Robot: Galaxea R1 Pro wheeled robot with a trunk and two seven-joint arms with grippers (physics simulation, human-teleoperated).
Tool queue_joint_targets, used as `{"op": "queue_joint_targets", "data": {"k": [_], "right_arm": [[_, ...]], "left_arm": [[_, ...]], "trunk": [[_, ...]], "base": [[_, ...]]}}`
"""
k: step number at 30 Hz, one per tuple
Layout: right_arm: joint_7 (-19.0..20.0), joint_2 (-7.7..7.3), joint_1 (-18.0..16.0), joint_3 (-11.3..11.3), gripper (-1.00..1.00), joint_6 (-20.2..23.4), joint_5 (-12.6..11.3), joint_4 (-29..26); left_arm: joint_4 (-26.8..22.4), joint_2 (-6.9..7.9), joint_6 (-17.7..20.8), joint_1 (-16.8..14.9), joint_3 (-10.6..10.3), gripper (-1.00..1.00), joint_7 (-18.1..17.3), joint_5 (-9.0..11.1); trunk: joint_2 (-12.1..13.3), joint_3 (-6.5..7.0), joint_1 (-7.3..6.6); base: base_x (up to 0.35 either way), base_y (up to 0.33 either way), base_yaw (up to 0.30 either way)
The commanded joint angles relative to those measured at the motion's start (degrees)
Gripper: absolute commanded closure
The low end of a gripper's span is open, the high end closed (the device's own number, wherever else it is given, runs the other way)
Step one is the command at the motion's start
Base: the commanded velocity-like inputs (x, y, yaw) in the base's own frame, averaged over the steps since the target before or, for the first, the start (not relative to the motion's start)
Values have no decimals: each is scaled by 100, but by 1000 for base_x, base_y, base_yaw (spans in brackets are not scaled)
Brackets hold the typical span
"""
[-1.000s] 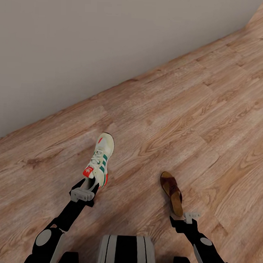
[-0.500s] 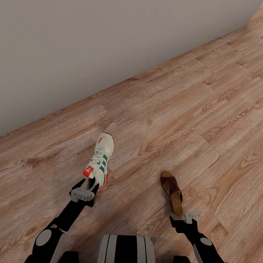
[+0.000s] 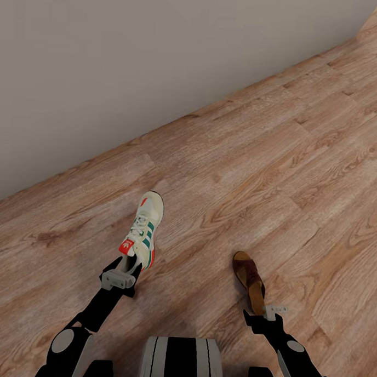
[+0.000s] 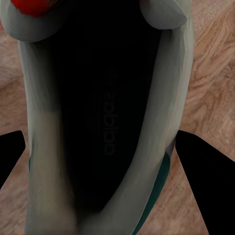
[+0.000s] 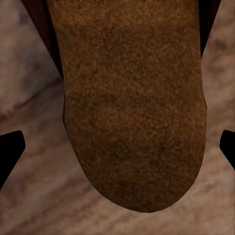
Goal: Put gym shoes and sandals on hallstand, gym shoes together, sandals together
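Head view: a grey wall (image 3: 134,60) running diagonally across the upper left, wood-grain floor (image 3: 277,159) below it. One sneaker (image 3: 144,230) above the floor near the left arm, toe toward the wall, green stripes and red tongue patch showing, heel at the left gripper (image 3: 119,277). One sandal (image 3: 249,279) to the right, toe away from the robot, heel end at the right gripper (image 3: 272,312). Sneaker and sandal well apart. Robot's trunk (image 3: 181,361) at the lower edge, between the two dark arms.

Left wrist view: looking down into the sneaker's (image 4: 105,132) dark opening, faint lettering on the insole, cream collar around it, red patch at one corner. Dark fingers (image 4: 203,169) on both sides of the heel, one each side, seemingly closed on the shoe, though contact with the pads not clear. Floor (image 4: 215,68) behind.

Right wrist view: the sandal's (image 5: 132,107) brown rounded heel end close up, floor (image 5: 34,196) behind it. Dark fingers (image 5: 10,152) at both edges, clear of the sandal's sides here; gripping or merely open around it — cannot tell.
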Motion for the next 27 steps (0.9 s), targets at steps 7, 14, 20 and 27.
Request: {"op": "queue_joint_targets", "data": {"k": [7,14,20,27], "right_arm": [[42,5,-3,-36,-100,-25,61,3],[38,5,-3,-43,100,-25,63,3],[36,5,-3,-45,100,-25,65,3],[38,5,-3,-45,100,-25,65,3]], "left_arm": [[2,-7,-18,-1,17,100,-38,-12],[2,-7,-18,-1,17,100,-38,-12],[2,-7,-20,-2,17,100,-38,-12],[2,-7,-36,1,17,100,-44,-12]], "trunk": [[-1,-2,-1],[-1,-2,-1],[-1,-2,-1],[-1,-2,-1]], "base": [[4,2,0],[0,0,0],[0,0,0],[0,0,0]]}}
